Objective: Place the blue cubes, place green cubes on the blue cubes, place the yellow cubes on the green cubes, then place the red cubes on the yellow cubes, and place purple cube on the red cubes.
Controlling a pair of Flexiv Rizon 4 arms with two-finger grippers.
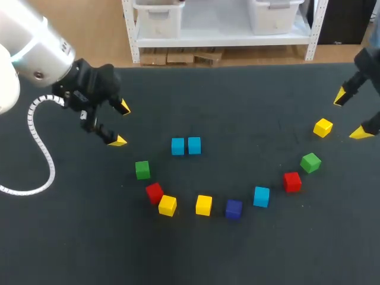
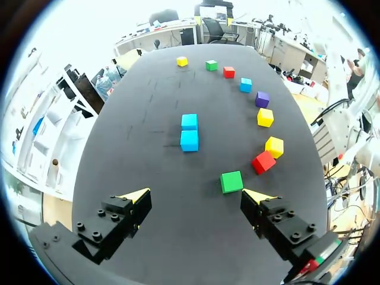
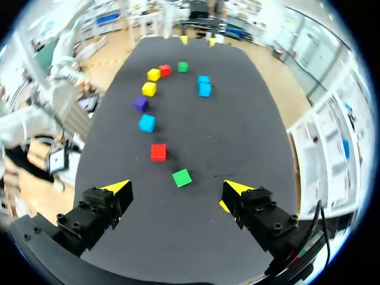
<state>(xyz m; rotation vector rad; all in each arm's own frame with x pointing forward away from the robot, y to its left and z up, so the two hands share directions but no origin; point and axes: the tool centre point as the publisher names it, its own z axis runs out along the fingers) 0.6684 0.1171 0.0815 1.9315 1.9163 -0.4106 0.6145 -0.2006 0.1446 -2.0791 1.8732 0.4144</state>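
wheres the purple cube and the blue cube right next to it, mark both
purple cube [image 1: 233,208]: head view, middle of its top face
blue cube [image 1: 261,196]: head view, middle of its top face

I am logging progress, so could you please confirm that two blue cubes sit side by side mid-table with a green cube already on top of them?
Not quite. The two blue cubes do sit side by side mid-table, but nothing is on top of them. The head view shows both green cubes resting directly on the table, well apart from the blue pair.
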